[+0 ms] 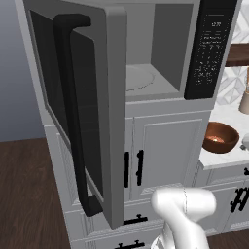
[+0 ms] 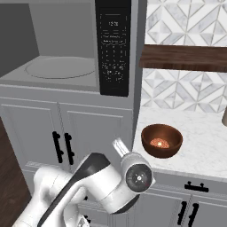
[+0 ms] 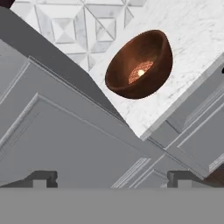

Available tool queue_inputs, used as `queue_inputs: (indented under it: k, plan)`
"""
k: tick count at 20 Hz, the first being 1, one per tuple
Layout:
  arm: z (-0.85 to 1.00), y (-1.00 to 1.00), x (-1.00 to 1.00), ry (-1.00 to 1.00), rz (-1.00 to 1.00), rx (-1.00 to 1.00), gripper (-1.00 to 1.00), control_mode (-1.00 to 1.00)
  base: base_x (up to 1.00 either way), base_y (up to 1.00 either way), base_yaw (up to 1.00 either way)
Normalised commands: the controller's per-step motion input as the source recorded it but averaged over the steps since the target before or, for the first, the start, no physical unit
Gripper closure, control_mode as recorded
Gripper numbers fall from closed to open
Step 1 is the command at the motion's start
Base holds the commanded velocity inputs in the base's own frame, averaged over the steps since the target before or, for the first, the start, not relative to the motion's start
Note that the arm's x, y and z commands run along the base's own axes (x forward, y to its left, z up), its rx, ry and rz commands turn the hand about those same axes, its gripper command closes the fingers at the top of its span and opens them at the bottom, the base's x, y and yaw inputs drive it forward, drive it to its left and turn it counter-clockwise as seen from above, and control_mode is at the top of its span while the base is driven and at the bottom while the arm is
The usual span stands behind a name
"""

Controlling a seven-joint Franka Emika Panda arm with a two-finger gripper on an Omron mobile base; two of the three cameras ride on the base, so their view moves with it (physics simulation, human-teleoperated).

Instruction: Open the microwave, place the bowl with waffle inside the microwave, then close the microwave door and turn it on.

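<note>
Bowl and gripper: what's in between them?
Hand view: grey cabinet front and counter edge lie between gripper and bowl.

The room is a kitchen with pale grey cabinets (image 1: 165, 151) that have panelled doors and black bar handles (image 1: 140, 168). The floor (image 1: 24, 194) is dark brown wood. To the right lies a white marble surface (image 2: 199, 142), and behind it the wall has grey and white tiles (image 2: 186, 20) in a diamond pattern. A dark wooden shelf (image 2: 184, 57) hangs on this wall. The light is even and soft.
</note>
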Motion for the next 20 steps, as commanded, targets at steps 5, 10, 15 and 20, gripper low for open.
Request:
queue_inputs:
  k: [5,10,15,20]
  plan:
    - [-0.66,-1.0,0.81,0.05,-0.04,0.0,-1.0,-1.0,0.0,0.0,0.0]
    - [-0.36,-1.0,0.66,0.08,-0.06,0.0,-1.0,-1.0,0.0,0.0,0.0]
    - [-0.01,-0.44,0.12,0.01,0.04,0.09,-1.0,-1.0,0.0,0.0,0.0]
    - [0.0,-0.28,0.07,0.01,0.03,0.08,-1.0,-1.0,0.0,0.0,0.0]
